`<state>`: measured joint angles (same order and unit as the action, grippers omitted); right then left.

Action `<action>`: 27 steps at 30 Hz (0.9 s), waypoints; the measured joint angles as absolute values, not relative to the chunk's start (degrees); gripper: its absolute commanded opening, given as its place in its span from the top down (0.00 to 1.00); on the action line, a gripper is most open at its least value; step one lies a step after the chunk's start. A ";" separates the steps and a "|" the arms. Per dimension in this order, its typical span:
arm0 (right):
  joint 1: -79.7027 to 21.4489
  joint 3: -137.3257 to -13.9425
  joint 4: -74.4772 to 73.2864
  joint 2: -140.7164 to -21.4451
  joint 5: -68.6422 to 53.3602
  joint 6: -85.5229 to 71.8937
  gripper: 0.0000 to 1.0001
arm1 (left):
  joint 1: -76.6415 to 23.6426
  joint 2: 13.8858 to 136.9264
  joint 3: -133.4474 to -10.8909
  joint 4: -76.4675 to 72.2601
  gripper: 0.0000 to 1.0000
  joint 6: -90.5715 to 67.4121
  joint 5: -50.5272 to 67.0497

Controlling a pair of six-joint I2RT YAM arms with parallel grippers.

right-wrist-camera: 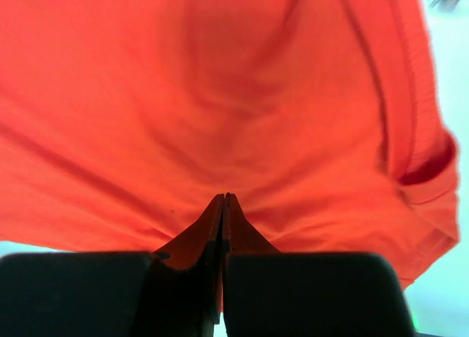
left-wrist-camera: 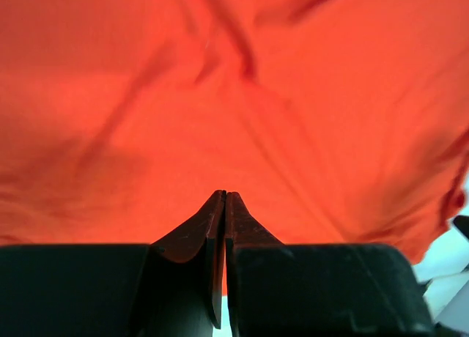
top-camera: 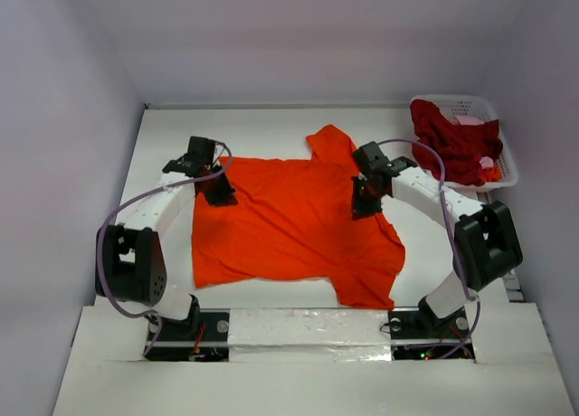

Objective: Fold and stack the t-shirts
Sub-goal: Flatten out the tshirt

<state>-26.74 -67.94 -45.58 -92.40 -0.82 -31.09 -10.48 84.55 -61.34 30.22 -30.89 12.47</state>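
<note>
Bench (top-camera: pixel 271 118): the orange-red shirt (top-camera: pixel 289 231) is lying spread across the middle, its long axis running left to right between my arms. The crimson shirt (top-camera: pixel 448 145) is sitting bunched in the basket (top-camera: pixel 508 172), far right. My left pincer (top-camera: pixel 217 192) is over the orange cloth in from its far-left corner and my right pincer (top-camera: pixel 365 204) in from its right edge, both shut and empty. Most cloth is lying nearward of both, so I am judging the fold as coming toward me.

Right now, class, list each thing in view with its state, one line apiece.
orange-red t-shirt: spread open, unfolded, lying flat under both pincers.
crimson t-shirt: crumpled in basket.
basket: upright, holding cloth.
left pincer: shut, empty, over orange-red t-shirt.
right pincer: shut, empty, over orange-red t-shirt.
</note>
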 measured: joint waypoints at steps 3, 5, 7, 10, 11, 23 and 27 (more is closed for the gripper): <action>-27.11 -64.73 -44.75 -92.40 -2.50 -31.35 1.00 | -12.03 86.32 -57.76 30.83 1.00 -30.98 12.91; -27.51 -62.57 -44.66 -92.40 -3.81 -31.55 1.00 | -12.80 86.32 -55.05 32.01 1.00 -31.18 13.34; -27.99 -60.88 -44.49 -92.29 -4.86 -31.75 1.00 | -13.30 86.37 -53.25 32.71 1.00 -31.20 14.20; -29.34 -59.13 -44.18 -92.20 -5.50 -32.25 1.00 | -13.87 86.41 -52.12 31.68 1.00 -31.64 15.70; -29.78 -58.87 -43.97 -92.18 -5.58 -32.49 1.00 | -14.20 86.41 -51.99 30.59 1.00 -32.14 15.92; -34.89 -53.41 -33.67 -94.08 -6.17 -38.22 1.00 | -25.36 93.89 -50.72 20.21 1.00 -37.82 13.43; -35.79 -52.82 -32.05 -93.80 -6.48 -39.46 1.00 | -25.93 92.38 -48.38 17.39 1.00 -39.79 13.39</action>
<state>-35.79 -52.82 -32.05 -93.80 -6.48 -39.46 -25.93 92.38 -48.38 17.39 -39.79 13.39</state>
